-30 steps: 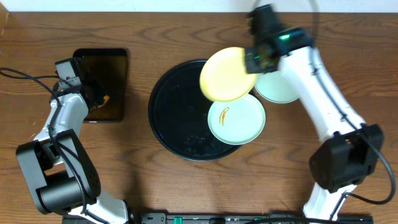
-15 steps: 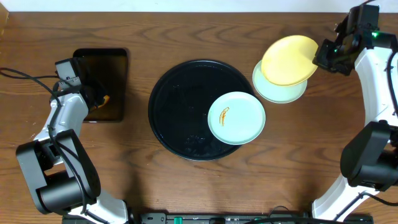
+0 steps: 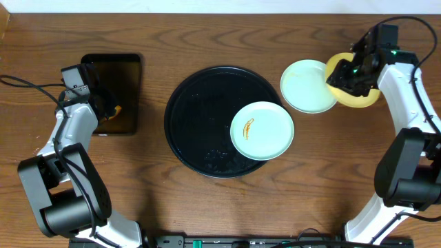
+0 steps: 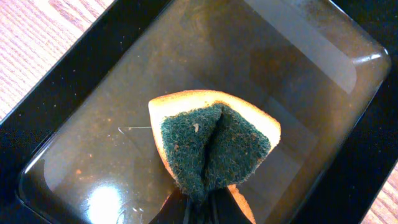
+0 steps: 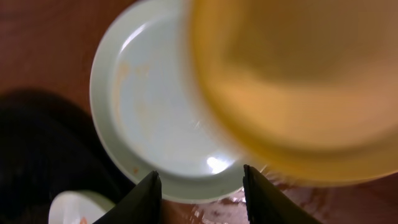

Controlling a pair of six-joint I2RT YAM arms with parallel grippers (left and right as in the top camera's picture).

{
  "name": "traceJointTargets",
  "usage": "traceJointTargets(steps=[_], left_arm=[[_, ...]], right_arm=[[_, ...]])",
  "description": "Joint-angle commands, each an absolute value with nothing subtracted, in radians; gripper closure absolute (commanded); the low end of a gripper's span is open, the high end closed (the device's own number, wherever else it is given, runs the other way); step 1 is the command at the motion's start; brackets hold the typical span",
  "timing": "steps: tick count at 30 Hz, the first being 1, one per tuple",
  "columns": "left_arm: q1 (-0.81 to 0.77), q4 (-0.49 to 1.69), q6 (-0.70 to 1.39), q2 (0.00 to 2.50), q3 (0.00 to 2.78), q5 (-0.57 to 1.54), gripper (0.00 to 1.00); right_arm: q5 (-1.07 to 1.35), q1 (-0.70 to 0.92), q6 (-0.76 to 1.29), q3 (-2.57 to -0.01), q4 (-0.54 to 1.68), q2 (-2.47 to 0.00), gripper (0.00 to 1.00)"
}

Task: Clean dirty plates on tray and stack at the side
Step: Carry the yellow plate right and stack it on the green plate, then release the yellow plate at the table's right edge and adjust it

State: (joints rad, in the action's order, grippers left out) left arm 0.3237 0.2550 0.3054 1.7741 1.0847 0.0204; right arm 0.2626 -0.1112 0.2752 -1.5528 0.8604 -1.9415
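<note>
Over the rectangular tray (image 4: 93,81), left fingers (image 4: 173,214) pinch a sponge (image 4: 214,146); right fingers (image 5: 140,199) stand parted over the yellow plate (image 5: 292,87).

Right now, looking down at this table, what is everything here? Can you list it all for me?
table: one, brown wood, under everything.
round tray: one, black, centre of the table.
smeared mint plate: one, pale green with an orange streak, on the round tray's right side, overhanging its rim.
second mint plate: one, pale green, on the table right of the round tray.
yellow plate: one, pale yellow, at the second mint plate's right edge, partly hidden by the arm.
rectangular tray: one, black, far left.
sponge: one, green and orange, above the rectangular tray.
left gripper: black, pinching the sponge.
right gripper: black, fingers apart, above the yellow plate.
</note>
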Motion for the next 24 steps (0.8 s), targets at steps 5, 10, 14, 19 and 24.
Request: traceJointTargets(steps=[5,10,14,19,24], left_arm=[[0.326,0.26,0.289,1.778,1.084,0.019,0.92],[0.326,0.26,0.289,1.778,1.084,0.019,0.92],[0.326,0.26,0.289,1.778,1.084,0.019,0.92],[0.326,0.263,0.289,1.778,1.084,0.019,0.92],[0.326,0.271,0.289,1.778,1.084,0.019,0.93]], right_arm=[[0.14,-0.086,0.25,-1.552,0.862,-1.909,0.49],[0.034,-0.098,0.241,-1.59,0.908,-1.913,0.32],[0.033,-0.119,0.175,-1.741,1.072,-1.957,0.24],[-0.014,-0.154,0.15,-1.932,1.147,-2.07,0.3],[-0.108,-0.182,0.224,-1.931,1.004,-2.151,0.41]])
